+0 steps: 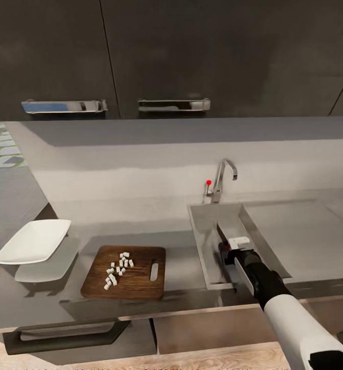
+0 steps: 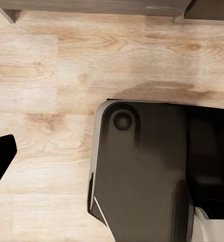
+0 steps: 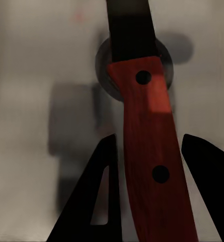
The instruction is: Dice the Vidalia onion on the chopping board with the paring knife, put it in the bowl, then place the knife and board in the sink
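— Black cupboards (image 1: 140,51) hang across the top of our head view, with the long grey table (image 1: 182,267) running below them. What sits on it?

— We see the sink (image 1: 212,262) sunk into the table at the right, its drainboard (image 1: 300,236) further right and the curved tap (image 1: 224,180) with a red dot behind it. Left of the sink lies the brown chopping board (image 1: 135,280), flat, near the table's front edge. Further left, a small gap from the board, stands the white bowl (image 1: 34,241).

— And the onion?

— We see small white diced pieces (image 1: 119,268) scattered on the left half of the board, not in the bowl.

— Where is our right arm?

— Our right arm (image 1: 289,318) reaches up from the lower right, and its right gripper (image 3: 149,151) hangs over the sink basin. In the right wrist view the paring knife (image 3: 147,131) runs between the jaws, red handle nearest us, dark blade pointing towards the round drain (image 3: 104,65).

— Are the jaws gripping it?

— We cannot tell; the two black fingers (image 3: 99,201) flank the handle closely, but contact is not clear.

— And the left side?

— The left wrist view looks down on light wood floor (image 2: 51,75) and a dark part of our own base (image 2: 142,171). One black fingertip of the left gripper (image 2: 0,159) shows at the edge; we cannot tell how its jaws stand.
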Tool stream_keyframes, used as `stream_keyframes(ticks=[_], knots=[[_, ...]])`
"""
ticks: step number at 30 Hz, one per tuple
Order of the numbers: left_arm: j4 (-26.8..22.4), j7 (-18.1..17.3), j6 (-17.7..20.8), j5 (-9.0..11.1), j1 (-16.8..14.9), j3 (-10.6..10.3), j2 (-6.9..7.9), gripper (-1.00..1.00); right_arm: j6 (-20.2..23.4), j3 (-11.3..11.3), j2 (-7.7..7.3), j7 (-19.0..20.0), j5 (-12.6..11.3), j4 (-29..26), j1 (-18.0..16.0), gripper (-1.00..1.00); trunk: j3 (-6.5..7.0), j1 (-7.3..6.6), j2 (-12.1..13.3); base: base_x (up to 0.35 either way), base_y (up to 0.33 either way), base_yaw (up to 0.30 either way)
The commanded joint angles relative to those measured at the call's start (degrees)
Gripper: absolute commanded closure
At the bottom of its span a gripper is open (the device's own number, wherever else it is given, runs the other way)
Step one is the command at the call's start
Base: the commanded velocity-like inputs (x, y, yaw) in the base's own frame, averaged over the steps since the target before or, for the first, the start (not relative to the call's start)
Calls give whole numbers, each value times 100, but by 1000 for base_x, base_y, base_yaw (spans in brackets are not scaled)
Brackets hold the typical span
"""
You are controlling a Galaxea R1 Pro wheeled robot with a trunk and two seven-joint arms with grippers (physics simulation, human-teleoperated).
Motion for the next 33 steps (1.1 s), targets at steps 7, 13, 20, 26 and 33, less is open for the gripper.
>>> stream_keyframes(ticks=[7, 13, 20, 26, 33], knots=[[-6, -59, 4, 60, 1, 14, -2, -100, 35, 31, 11, -12, 7, 13, -4, 100, -75, 3, -12, 0, 0, 0], [-6, -59, 4, 60, 3, 14, -2, -100, 32, 29, 5, -12, -121, 12, -4, -100, -130, 3, -12, 0, 0, 0], [-2, -59, 4, 60, 1, 14, -2, -100, 26, 34, -16, -9, -279, -55, -4, -100, -192, 3, -12, 0, 0, 0], [34, -59, 4, 60, 1, 14, -2, -100, 85, 45, -55, -37, -290, -1285, 5, -100, -206, 3, -12, 0, 0, 0], [31, -59, 4, 60, 1, 14, -2, -100, 457, 46, -59, -38, -283, -3138, 683, -100, -206, 3, -12, 0, 0, 0]])
